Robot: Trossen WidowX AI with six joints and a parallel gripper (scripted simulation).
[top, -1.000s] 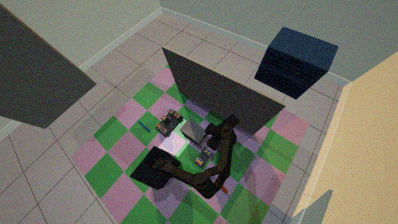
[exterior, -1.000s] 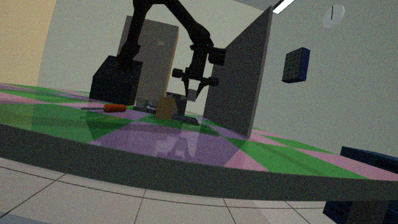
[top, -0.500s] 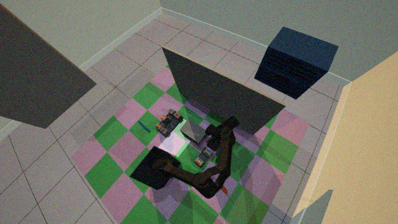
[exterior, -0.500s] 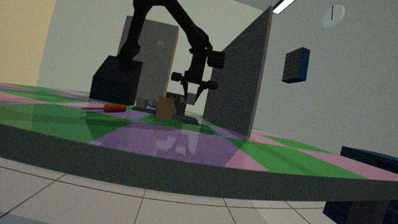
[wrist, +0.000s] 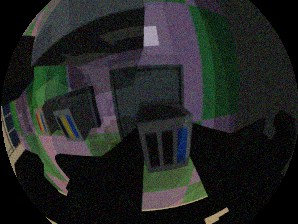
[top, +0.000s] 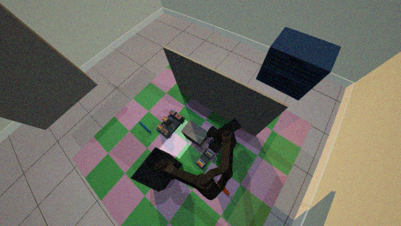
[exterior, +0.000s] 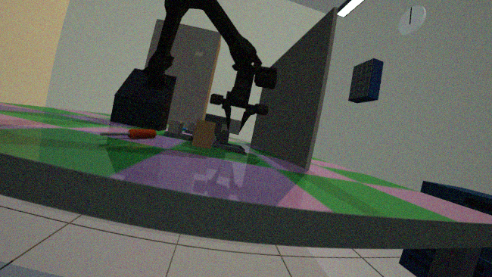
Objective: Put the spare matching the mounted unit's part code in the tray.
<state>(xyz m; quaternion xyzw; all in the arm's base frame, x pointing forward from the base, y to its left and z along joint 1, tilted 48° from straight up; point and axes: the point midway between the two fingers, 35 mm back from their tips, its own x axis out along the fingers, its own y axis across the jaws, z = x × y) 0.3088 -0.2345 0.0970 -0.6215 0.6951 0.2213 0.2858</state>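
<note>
while pinching a small striped spare (wrist: 164,144), with the tool (exterior: 235,127) closed onto its sides, hangs raised above the checkered counter (top: 277,148). seen from the wrist, grey tray (wrist: 147,90) directly ahead of the held piece and just beyond it, a little lower. spare's long side apparently pointing toward the tray, so probably a short forward reach and descent before letting go. nothing visible between spare and tray. to one side, two more coded spares (top: 205,158); past the tray, another coded cluster (top: 170,122) and a blue pen (top: 144,127). tall grey panel (top: 222,89) close behind the wrist, worth minding. orange-handled screwdriver (exterior: 141,133) well apart.
</note>
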